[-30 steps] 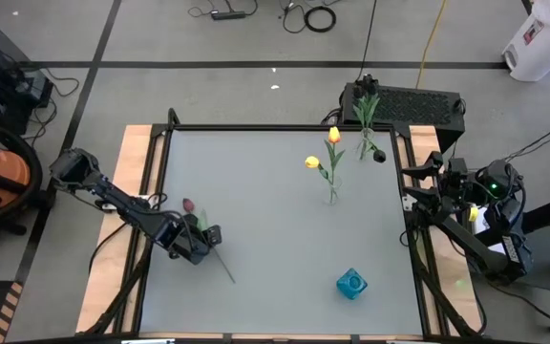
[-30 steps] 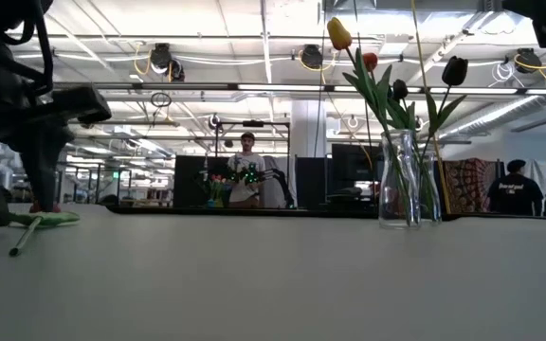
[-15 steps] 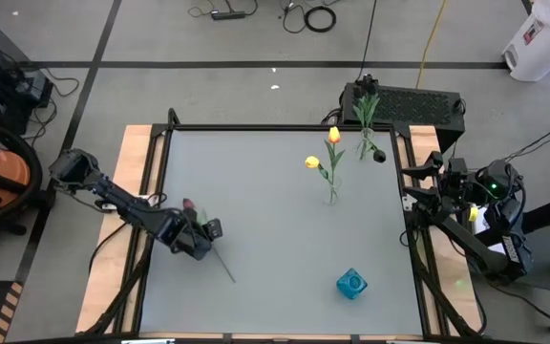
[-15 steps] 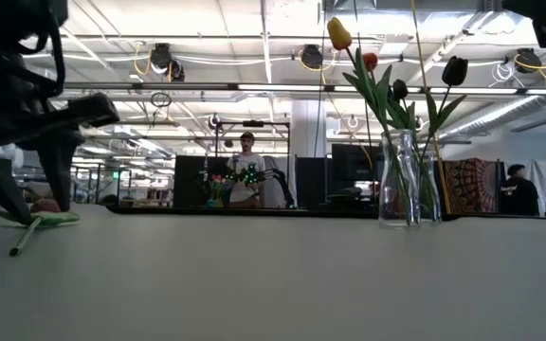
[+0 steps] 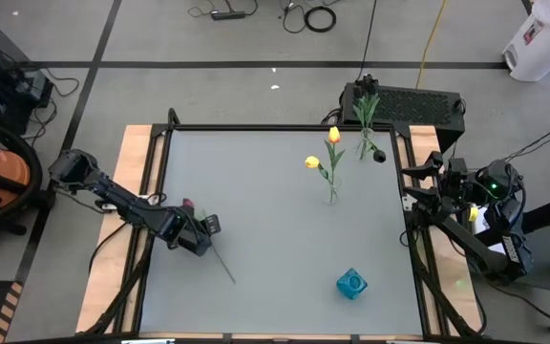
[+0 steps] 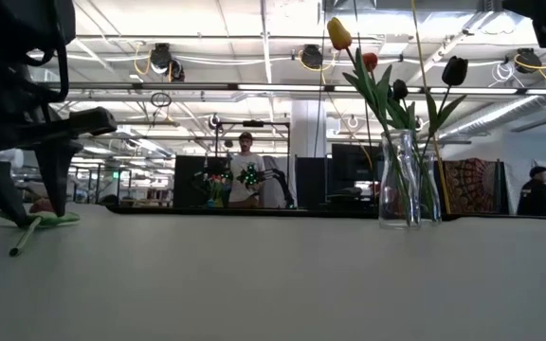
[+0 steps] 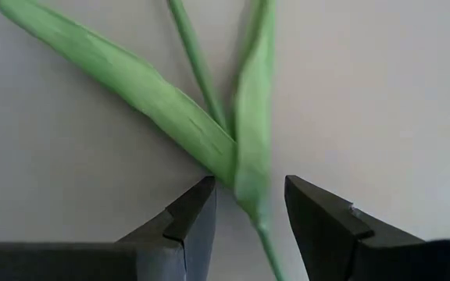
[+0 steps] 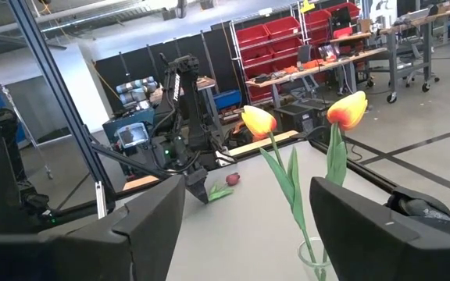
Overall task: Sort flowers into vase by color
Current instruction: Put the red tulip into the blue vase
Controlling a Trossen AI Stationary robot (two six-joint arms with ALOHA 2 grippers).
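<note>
A pinkish-red tulip lies flat on the table at the near left, its bud toward the far side. My left gripper points down over it, open. Its fingers stand on either side of the stem where the two leaves join, with a gap on each side. A clear vase at the far right holds two yellow tulips. A second clear vase behind it holds dark tulips. My right gripper waits open beyond the table's right edge.
A small blue vessel stands near the front right. In the low view the vases stand tall at the right. The middle of the grey table is bare. People stand in the room beyond the table.
My left gripper has tipped a little over the lying tulip and stayed open, its fingers now astride the stem close to the table. The tulip has not moved.
</note>
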